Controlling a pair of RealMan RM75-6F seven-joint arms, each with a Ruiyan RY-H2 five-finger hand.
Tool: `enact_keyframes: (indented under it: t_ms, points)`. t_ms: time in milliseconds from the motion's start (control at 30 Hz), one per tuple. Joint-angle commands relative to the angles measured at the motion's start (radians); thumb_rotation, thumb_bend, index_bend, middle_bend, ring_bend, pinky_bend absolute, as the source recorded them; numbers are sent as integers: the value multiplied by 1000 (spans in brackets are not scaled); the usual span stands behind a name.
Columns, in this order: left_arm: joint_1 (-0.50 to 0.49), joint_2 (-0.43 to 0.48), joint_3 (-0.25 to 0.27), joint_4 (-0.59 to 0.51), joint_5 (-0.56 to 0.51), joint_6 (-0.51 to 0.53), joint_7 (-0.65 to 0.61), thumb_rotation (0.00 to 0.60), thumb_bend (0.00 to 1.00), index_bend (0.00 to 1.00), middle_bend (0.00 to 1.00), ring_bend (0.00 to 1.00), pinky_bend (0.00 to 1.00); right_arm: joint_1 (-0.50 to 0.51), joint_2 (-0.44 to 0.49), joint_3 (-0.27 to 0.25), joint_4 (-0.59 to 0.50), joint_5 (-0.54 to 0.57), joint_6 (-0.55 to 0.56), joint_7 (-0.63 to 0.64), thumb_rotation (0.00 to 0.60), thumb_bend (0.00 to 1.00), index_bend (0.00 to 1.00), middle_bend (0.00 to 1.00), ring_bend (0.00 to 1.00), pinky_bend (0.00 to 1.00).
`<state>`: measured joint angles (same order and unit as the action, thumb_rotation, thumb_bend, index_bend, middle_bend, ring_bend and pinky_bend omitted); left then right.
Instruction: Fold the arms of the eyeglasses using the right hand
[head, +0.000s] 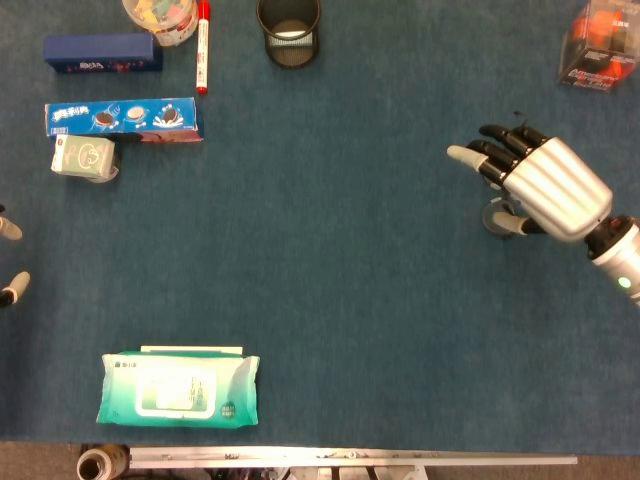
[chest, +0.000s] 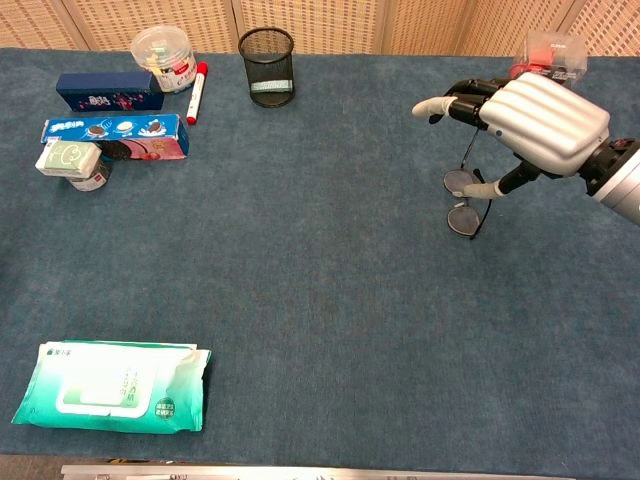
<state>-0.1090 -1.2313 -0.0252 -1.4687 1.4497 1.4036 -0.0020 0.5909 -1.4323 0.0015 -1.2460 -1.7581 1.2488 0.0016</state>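
Right hand (chest: 530, 125), fingers spread and holding nothing, above the eyeglasses (chest: 466, 202); left hand's (head: 8, 258) state cannot be told; no writing legible.

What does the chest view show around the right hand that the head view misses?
Only the chest view shows the eyeglasses almost whole, both lenses on the table and one arm rising behind the right hand. Only the head view shows fingertips of the left hand at the frame's edge. Both show the mesh pen cup, cookie box and wet wipes pack.
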Motion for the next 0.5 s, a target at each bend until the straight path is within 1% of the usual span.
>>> enact_keyframes:
  t_ms: [33,500]
  points:
    - [-1,-1,0,1,0,-2,0,600,177,418,278,259,444,0,-4,-1,10,4,-1,2,600,81,183,294,183,337]
    - [-2,-3,1,2,-1,-5,3,600,177,418,278,259,444,2,-34,-2,90,27,-4,36,600,83,183,294,183,337]
